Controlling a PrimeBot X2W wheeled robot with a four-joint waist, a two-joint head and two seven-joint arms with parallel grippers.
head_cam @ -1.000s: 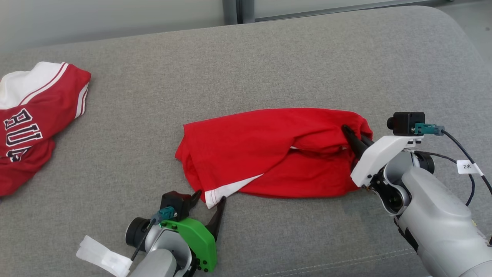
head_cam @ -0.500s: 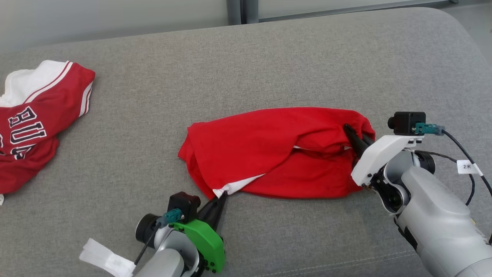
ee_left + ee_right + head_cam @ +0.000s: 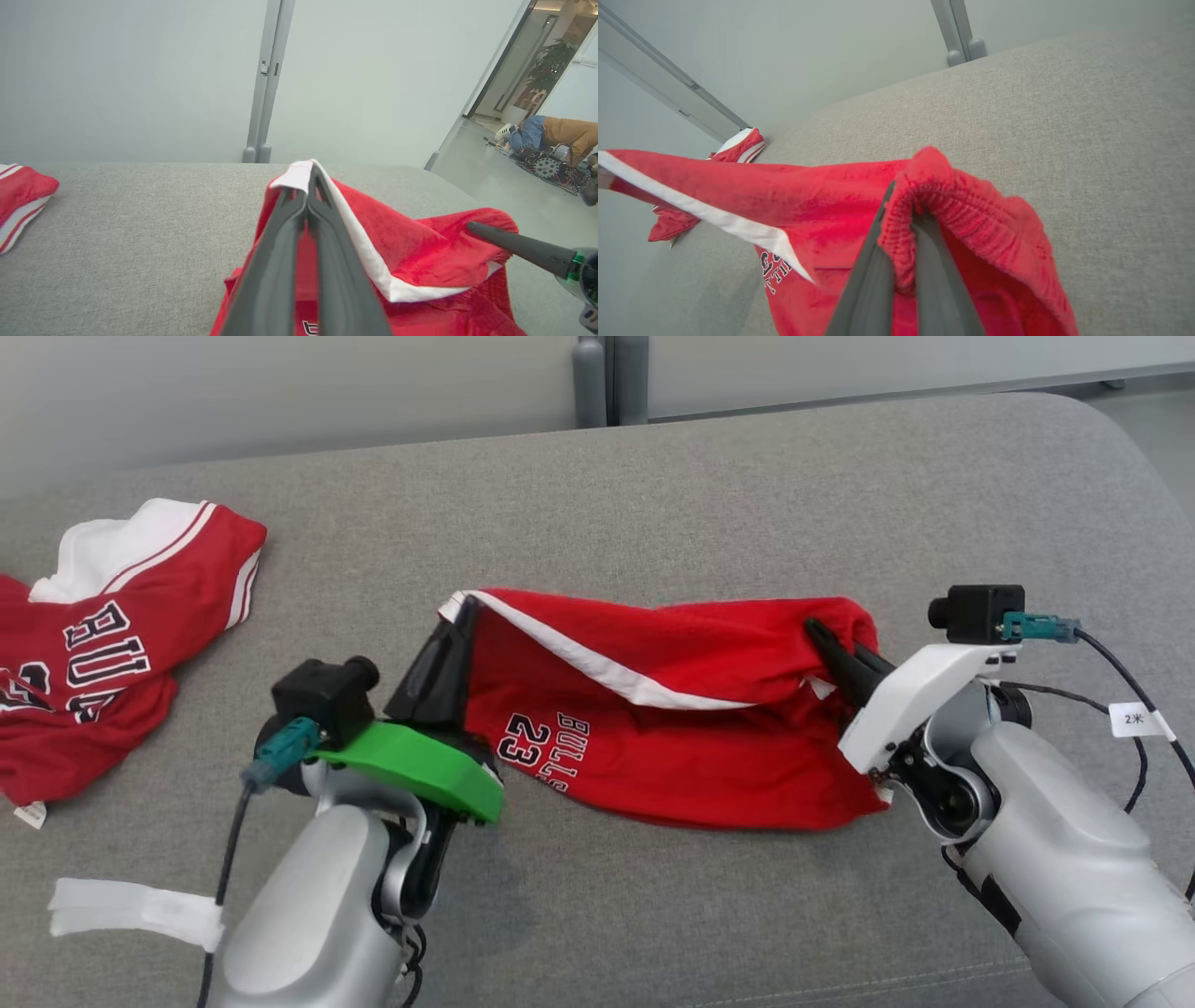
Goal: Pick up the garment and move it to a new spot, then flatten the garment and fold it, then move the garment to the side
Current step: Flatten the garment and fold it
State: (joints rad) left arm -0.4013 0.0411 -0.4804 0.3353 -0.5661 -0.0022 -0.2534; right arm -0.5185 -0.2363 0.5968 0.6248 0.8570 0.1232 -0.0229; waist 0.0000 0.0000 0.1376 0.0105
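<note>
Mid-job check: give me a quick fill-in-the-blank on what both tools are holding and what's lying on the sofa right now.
1. The left tool is shut on the ____ trim of the shorts.
2. The number printed on the shorts reads ____.
3. The right tool is shut on the shorts' ribbed edge, whose colour is ____.
4. The jersey lies on the grey cushion on the robot's ____ side of the shorts.

Missing words: white; 23; red; left
</note>
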